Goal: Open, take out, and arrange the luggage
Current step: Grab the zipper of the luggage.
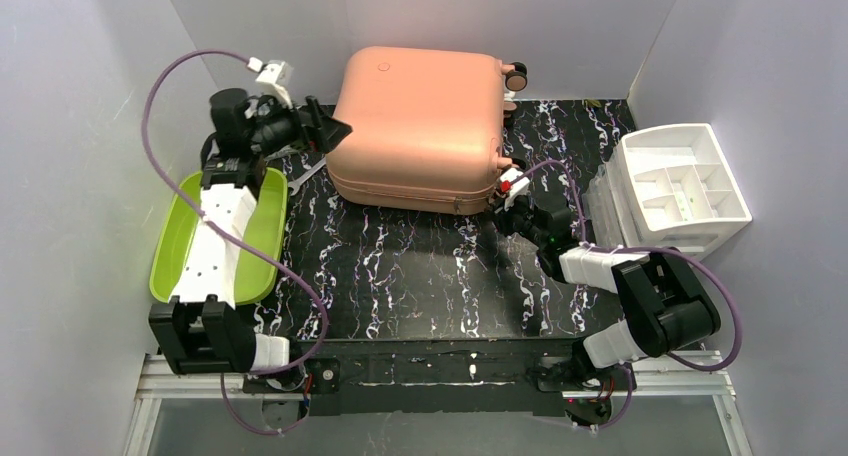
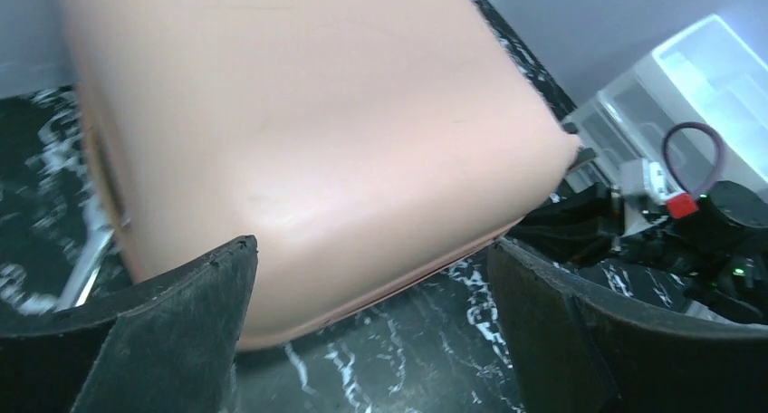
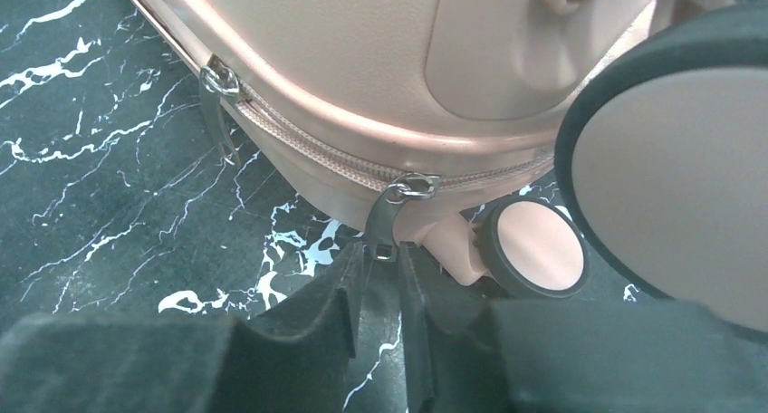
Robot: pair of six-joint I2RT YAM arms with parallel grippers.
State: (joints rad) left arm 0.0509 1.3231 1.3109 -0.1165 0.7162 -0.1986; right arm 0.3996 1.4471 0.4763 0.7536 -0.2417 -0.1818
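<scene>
The luggage point(image 1: 420, 126) lies flat and zipped shut at the back of the black marbled table point(image 1: 420, 266), wheels toward the right, so its inside is hidden. In the left wrist view its shell fills most of the picture and is cut off at the top edge. In the right wrist view one wheel point(image 3: 670, 159) is a large blur running off the right edge, with a smaller wheel point(image 3: 534, 250) sharp behind it.

From above, the right gripper's point(image 1: 505, 211) fingertips are hidden under its own wrist. The wrist camera shows the fingers point(image 3: 326, 295) drawn in to a narrow gap around a zipper pull point(image 3: 385, 227) hanging at the luggage's near right corner. Whether the pads actually pinch it, I cannot tell. A second zipper pull point(image 3: 217, 96) hangs further along the seam.

The left gripper point(image 1: 325, 131) is spread wide and holds nothing. It faces the luggage's left corner (contact is unclear).

The green tray point(image 1: 170, 246) sits partly under the left arm, and a white organizer point(image 1: 680, 181) stands at the right.
</scene>
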